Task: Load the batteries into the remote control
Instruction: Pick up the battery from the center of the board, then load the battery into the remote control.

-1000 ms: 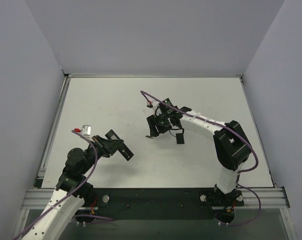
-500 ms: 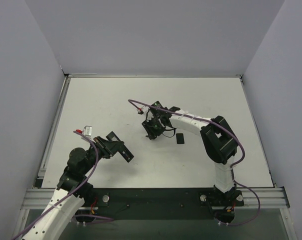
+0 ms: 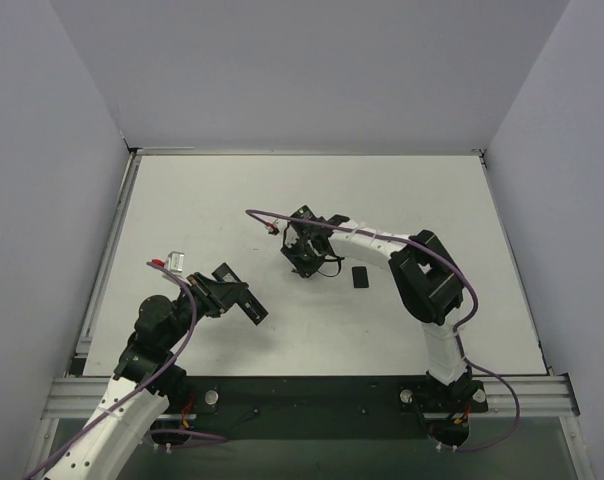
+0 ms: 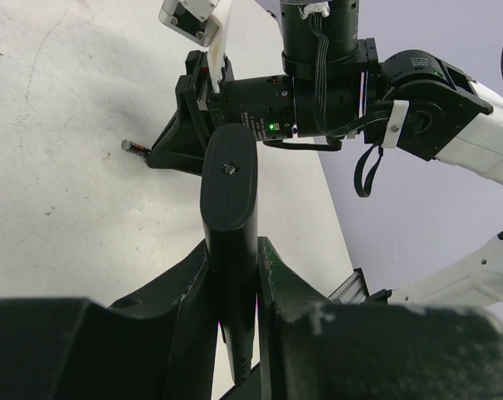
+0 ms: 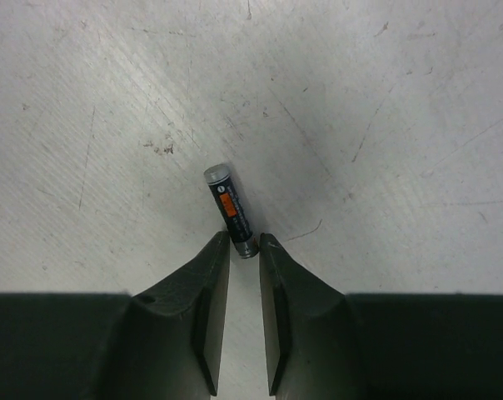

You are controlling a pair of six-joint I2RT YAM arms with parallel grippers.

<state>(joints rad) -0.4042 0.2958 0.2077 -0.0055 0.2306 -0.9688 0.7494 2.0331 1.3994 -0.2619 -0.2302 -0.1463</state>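
Observation:
My left gripper point(image 3: 240, 300) is shut on the remote control point(image 4: 229, 192), a slim black bar, and holds it above the table; its tip sticks out past the fingers point(image 3: 256, 311). My right gripper point(image 5: 245, 243) is down on the table at mid-centre point(image 3: 300, 262). Its jaws are narrowed onto the near end of one battery point(image 5: 230, 208), a small dark cylinder with an orange mark, lying flat on the table. That battery's far end shows beside the right gripper in the left wrist view point(image 4: 131, 147). The second battery is out of view.
A short black cover piece point(image 3: 359, 277) lies on the table just right of the right gripper. The white table point(image 3: 202, 210) has raised rails at its left and far edges. Grey walls enclose three sides.
My right arm has come down to the table and its gripper now sits over the battery. My left arm with the remote has stayed still.

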